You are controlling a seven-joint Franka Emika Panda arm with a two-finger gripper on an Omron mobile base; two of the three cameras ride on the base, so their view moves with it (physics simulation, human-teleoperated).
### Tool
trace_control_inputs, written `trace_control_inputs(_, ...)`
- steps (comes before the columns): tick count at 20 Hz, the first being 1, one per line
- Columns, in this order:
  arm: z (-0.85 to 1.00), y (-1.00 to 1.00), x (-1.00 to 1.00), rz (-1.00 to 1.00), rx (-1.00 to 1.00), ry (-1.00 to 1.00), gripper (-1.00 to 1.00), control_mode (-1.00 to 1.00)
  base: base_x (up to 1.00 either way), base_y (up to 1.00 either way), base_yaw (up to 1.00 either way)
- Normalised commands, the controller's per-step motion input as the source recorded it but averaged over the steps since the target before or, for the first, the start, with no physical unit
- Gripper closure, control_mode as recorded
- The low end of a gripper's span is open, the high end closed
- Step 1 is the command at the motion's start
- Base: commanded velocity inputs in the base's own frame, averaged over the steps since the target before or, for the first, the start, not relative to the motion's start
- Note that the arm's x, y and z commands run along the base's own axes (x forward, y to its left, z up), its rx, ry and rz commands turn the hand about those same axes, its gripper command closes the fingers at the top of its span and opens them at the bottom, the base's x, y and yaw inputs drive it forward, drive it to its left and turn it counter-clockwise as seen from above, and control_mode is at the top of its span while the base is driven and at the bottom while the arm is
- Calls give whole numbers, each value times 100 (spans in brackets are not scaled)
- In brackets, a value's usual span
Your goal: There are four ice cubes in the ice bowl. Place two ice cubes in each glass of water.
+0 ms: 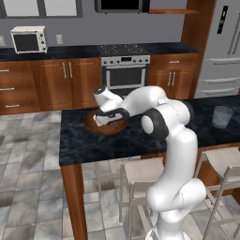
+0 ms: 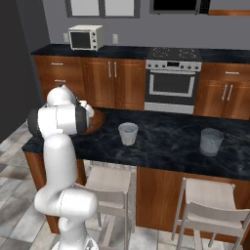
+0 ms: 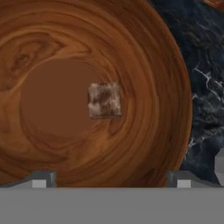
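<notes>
- We see the claw [image 3: 112, 178] spread wide, gripping nothing, its 2 dark fingertips [image 3: 40, 179] rising at the bottom of the hand view, 1 on each side.
- The claw hangs over the ice bowl [image 3: 144, 52], looking straight down into it; in the left base view the hand sits low above the bowl [image 1: 119, 127].
- 1 ice cube [image 3: 104, 100] lies inside the bowl, on the slope just beside the flat round bottom, between the 2 fingertips but apart from both.
- We cannot make out any other ice cubes in the base views; the arm hides much of the bowl there.
- The bowl stands on the dark marbled tabletop [image 1: 93, 143], near its left end as the robot faces it, toward the far edge.
- In the right base view, 1 glass of water [image 2: 128, 133] stands about midway along the tabletop, well apart from the bowl [image 2: 96, 122].
- The other glass [image 2: 212, 141] stands toward the right end of the tabletop; the left base view shows it too [image 1: 221, 116].
- Both glasses stand upright; we cannot tell whether either holds ice.
- We find no readable brand, label or writing on the bowl, the glasses or the tabletop.
- Against the back wall a white microwave [image 2: 85, 37] rests on the counter there, and an oven [image 2: 173, 80] is set between wooden cabinets; neither shows legible lettering.
</notes>
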Motion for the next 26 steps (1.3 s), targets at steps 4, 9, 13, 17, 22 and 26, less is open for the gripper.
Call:
trace_control_inputs(4, -19, -1, 1, -7, 0, 0, -100, -100, 0, 0, 0)
trace_control_inputs(9, -9, -10, 8, -9, 0, 0, -100, -100, 0, 0, 0)
trace_control_inputs(13, 0, -7, 21, -9, 1, 0, -100, -100, 0, 0, 0)
trace_control_inputs(17, -3, -1, 28, -4, 1, 0, -100, -100, 0, 0, 0)
trace_control_inputs(22, -11, 0, 45, 0, 0, 0, -100, -100, 0, 0, 0)
trace_control_inputs(26, -17, 2, 41, 0, 0, 0, -100, -100, 0, 0, 0)
